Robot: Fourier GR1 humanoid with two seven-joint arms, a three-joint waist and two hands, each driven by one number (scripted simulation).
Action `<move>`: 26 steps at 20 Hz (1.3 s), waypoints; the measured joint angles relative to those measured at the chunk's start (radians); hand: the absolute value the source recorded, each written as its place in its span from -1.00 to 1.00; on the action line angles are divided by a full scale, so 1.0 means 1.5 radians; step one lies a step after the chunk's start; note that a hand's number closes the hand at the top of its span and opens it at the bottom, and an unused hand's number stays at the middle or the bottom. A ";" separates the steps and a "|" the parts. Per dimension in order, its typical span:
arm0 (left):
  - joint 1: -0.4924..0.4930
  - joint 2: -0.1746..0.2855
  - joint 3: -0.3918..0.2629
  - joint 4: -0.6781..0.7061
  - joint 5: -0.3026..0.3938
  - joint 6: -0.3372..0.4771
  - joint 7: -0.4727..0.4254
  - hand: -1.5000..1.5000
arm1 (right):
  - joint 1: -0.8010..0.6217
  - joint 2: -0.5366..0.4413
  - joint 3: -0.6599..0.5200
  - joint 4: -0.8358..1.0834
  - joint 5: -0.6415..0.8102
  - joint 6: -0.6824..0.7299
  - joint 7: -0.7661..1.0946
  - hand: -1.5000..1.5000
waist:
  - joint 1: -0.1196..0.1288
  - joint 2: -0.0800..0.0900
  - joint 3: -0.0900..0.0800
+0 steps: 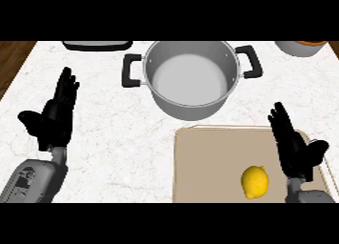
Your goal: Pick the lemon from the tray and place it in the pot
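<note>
1 yellow oval lemon (255, 181) lies at the near end of the beige rectangular tray (207, 162). The right hand (296, 147) over the tray's right edge and the left hand (54, 116) well left of it both hold nothing, fingers straight. Beyond the tray stands 1 round grey metal pot (192, 76).

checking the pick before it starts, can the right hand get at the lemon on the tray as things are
Probably yes. The right hand is open over the right side of the tray, and the lemon lies uncovered just to its left, with nothing between them.
</note>
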 measured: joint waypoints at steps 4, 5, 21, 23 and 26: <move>0.028 0.014 -0.024 0.000 0.009 -0.053 0.026 0.00 | 0.014 0.001 0.039 -0.018 0.094 -0.089 0.062 1.00 | -0.008 0.000 -0.007; 0.037 0.015 -0.038 0.008 0.010 -0.068 0.032 0.00 | 0.022 0.000 0.052 -0.018 0.127 -0.115 0.080 1.00 | -0.012 0.001 -0.009; 0.107 0.025 -0.104 0.045 0.046 -0.192 0.069 0.00 | 0.128 0.073 0.130 -0.151 0.717 -0.480 0.181 -1.00 | -0.037 -0.003 -0.017; 0.110 0.024 -0.106 0.043 0.045 -0.193 0.071 0.00 | 0.154 0.096 0.139 -0.166 0.764 -0.456 0.244 -1.00 | -0.036 -0.002 -0.017; 0.108 0.028 -0.104 0.039 0.049 -0.202 0.073 0.00 | 0.169 0.116 0.153 -0.206 0.828 -0.405 0.356 -1.00 | -0.031 -0.001 -0.017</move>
